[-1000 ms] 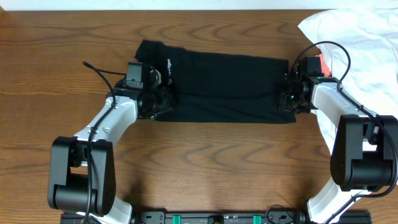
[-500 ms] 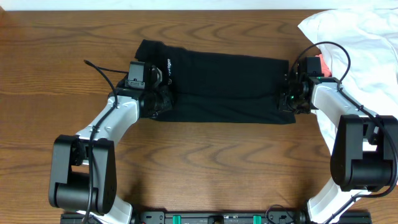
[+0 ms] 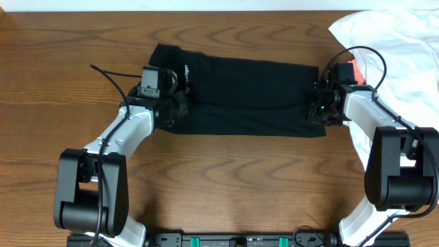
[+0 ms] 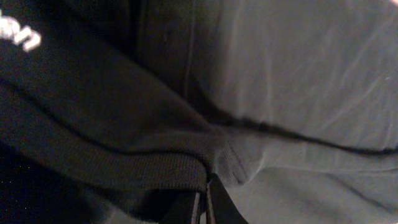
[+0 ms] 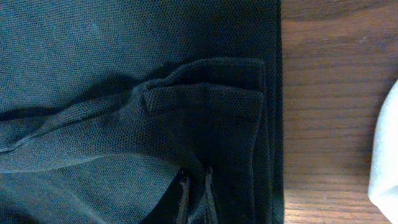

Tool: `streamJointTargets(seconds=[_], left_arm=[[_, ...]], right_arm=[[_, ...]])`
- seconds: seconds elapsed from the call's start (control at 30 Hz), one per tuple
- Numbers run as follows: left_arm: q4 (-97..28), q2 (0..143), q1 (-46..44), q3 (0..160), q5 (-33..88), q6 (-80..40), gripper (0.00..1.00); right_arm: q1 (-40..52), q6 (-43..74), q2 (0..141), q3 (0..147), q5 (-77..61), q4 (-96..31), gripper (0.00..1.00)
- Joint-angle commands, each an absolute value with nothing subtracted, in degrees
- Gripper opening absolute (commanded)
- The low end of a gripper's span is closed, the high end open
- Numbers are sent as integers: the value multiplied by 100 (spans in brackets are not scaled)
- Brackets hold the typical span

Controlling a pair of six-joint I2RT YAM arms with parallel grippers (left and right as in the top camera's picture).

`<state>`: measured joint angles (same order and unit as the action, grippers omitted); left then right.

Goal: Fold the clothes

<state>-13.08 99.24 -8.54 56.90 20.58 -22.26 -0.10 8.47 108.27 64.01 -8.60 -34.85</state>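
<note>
The clothes (image 3: 247, 96) lie as a wide, flat black band across the upper middle of the wooden surface (image 3: 240, 185), with a tiny white logo (image 3: 185, 72) near the left end. The left gripper (image 3: 180, 104) has its jaws closed on a ribbed hem fold at the left edge. The right gripper (image 3: 317, 112) has its jaws pinching a raised, bunched fold at the right edge. A white garment (image 3: 398, 34) fills the upper right corner.

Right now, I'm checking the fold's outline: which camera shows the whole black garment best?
Overhead: the black garment shows whole, a wide strip. Left wrist shows only a ribbed hem and part of the white logo; right wrist only a bunched corner.
</note>
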Motion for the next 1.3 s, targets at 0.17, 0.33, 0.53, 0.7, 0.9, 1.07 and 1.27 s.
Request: streamJointTargets(seconds=[0.17,0.33,0.53,0.7,0.9,1.07,1.27], left_arm=[[-991,9878,-860,6219,2023,-2261,6],[-202,9887,-860,6403,1660,-2342,6],[301,10136,-860,6403,1267,-2370,6],[121,10324,-860,6401,1522,-2368,12],[-624,10097,-856,6401,1879,-2018,12],[-1839,9832,-856,6401,1839,-1870,12],[-2893,9808,-856,6399,1726,-1868,12]], right_arm=[[40,808,10980,6213,-840,-3647,10],[38,808,10982,6213,-840,-3645,9],[38,810,10982,6213,-840,-3645,9],[40,810,10982,6213,-840,-3664,9],[40,548,10980,6213,-939,-3542,11],[23,121,10956,6611,-1074,-3498,13],[-117,729,10956,7494,-904,-3402,23]])
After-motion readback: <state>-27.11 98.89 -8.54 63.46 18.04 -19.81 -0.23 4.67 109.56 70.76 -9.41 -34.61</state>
